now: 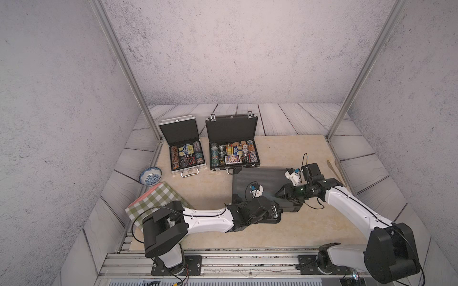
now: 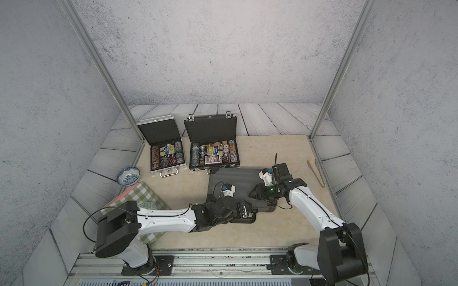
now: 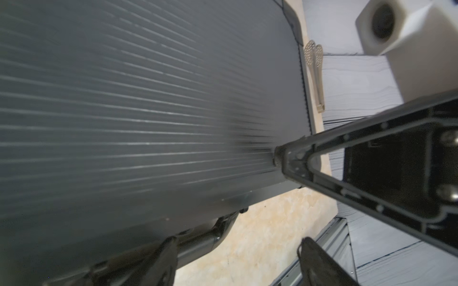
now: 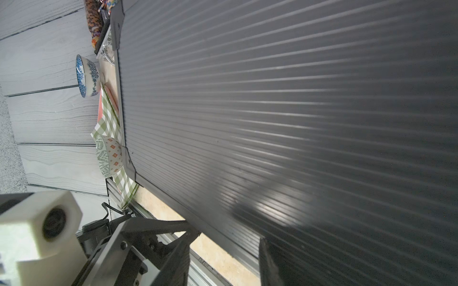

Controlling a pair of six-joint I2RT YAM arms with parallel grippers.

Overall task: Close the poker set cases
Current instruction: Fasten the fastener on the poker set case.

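A large dark grey ribbed case (image 1: 260,180) lies front centre with its lid down. My left gripper (image 1: 278,213) is at its front edge, open, with one finger (image 3: 166,260) over the case's carry handle (image 3: 210,240) and the other off the case above the mat. My right gripper (image 1: 278,194) reaches onto the lid's front right part, partly open. One of its fingers (image 4: 269,262) lies on the ribbed lid and the lid's front edge runs between the two. Behind, a small silver case (image 1: 179,133) and a black case (image 1: 231,128) stand open, full of chips and cards.
A blue-and-white bowl (image 1: 150,175) and a green checked cloth (image 1: 161,198) lie at the left. A patterned bowl (image 4: 109,158) sits on that cloth. Tongs (image 1: 333,168) lie at the mat's right edge. Aluminium rails (image 1: 223,257) run along the front.
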